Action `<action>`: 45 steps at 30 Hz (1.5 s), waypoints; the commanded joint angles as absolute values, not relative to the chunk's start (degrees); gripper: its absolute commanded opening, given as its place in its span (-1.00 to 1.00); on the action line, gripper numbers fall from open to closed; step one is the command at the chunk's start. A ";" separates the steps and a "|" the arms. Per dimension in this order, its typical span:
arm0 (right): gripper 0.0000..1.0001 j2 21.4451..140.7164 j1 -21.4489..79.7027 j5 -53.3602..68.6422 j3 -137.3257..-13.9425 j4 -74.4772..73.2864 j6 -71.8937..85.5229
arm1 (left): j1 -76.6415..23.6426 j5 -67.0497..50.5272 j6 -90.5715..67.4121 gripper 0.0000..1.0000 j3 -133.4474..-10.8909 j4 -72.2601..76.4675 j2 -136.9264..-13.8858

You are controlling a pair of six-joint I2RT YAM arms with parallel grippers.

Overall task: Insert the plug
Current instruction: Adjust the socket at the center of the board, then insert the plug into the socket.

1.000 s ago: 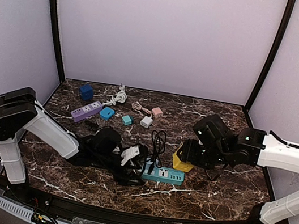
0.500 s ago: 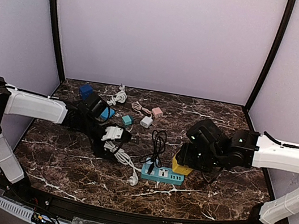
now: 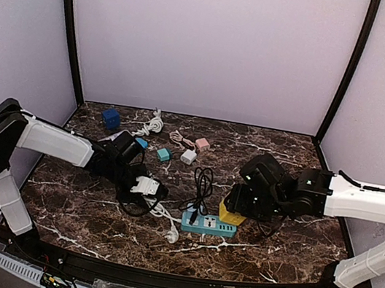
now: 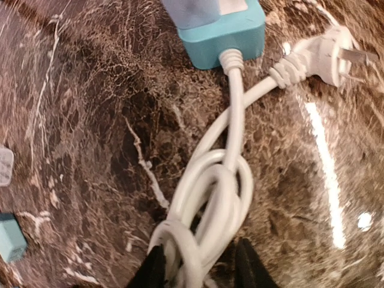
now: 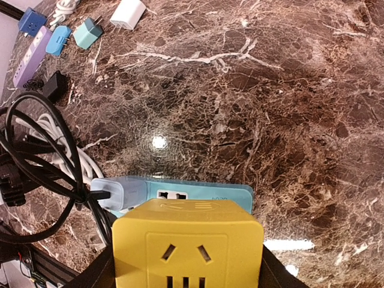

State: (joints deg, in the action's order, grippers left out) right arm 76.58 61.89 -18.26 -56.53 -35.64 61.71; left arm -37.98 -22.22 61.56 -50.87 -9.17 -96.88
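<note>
Yellow cube adapter point(image 5: 187, 243) = the plug here, imo. It's pinched in R gripper point(image 5: 187, 271), jaws set to cube width. Sockets face the wrist cam, so prongs presumably point down (hidden). Cube hangs at right part of teal strip point(image 3: 210, 225). Can't tell if touching, and doesn't look seated.

Vs 1 s ago: cube barely moved, a touch left.

Big change is L side. L gripper point(image 4: 201, 271) is closing on the white cord point(image 4: 225, 192) coil. It was at strip's left end 1 s ago, swung back-left by 0.5 s ago, and now sits apart from strip. White plug point(image 4: 327, 55) lies loose on table point(image 3: 287, 152), beside strip end.

Means: cord's the strip's own lead, so free sockets are open for R. Black cable point(image 3: 203, 183) is plugged in at strip's left, so watch clearance.
</note>
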 commanded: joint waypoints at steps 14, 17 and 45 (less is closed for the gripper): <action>-1.00 82.84 65.89 -17.98 -58.86 -32.35 57.24 | -50.56 -21.04 18.80 0.22 -43.21 -8.91 -88.63; -1.00 84.63 66.22 -18.24 -59.65 -30.36 52.51 | -50.70 -22.37 13.06 0.46 -40.14 -4.40 -87.63; -1.00 91.59 66.32 -17.99 -66.53 -38.17 48.54 | -56.07 -20.31 4.98 0.47 -25.55 42.71 -87.79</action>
